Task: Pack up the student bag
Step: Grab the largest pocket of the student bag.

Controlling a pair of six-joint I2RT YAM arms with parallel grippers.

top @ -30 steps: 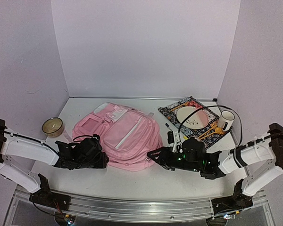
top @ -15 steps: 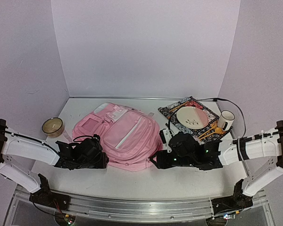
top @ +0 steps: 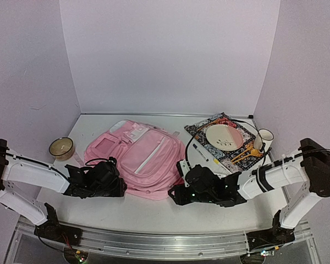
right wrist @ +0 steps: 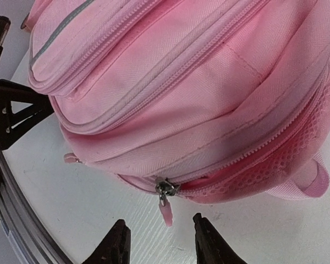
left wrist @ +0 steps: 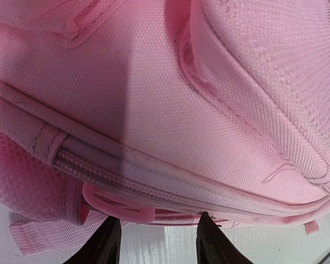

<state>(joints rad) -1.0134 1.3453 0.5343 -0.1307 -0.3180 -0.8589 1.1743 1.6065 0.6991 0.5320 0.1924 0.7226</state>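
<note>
The student bag (top: 140, 157) is a large pink backpack lying flat mid-table. My left gripper (top: 121, 188) is open at its near left edge; in the left wrist view (left wrist: 159, 242) the fingers straddle a pink plastic loop (left wrist: 118, 202) under the bag's zipper seam (left wrist: 170, 184), not closed on it. My right gripper (top: 176, 195) is open at the bag's near right corner. In the right wrist view (right wrist: 160, 242) a metal zipper slider with a pink pull tab (right wrist: 166, 210) hangs just ahead of the open fingertips, untouched. The bag fills that view (right wrist: 176, 93).
A patterned placemat (top: 201, 132) at back right carries a plate (top: 223, 136) and orange utensils (top: 245, 154), with a white mug (top: 263, 139) beside it. A small bowl (top: 61, 147) sits at the left. The left arm's black gripper shows in the right wrist view (right wrist: 11, 118).
The right arm has shifted slightly left and toward the front at the bag's near right corner. The left arm has not moved.
</note>
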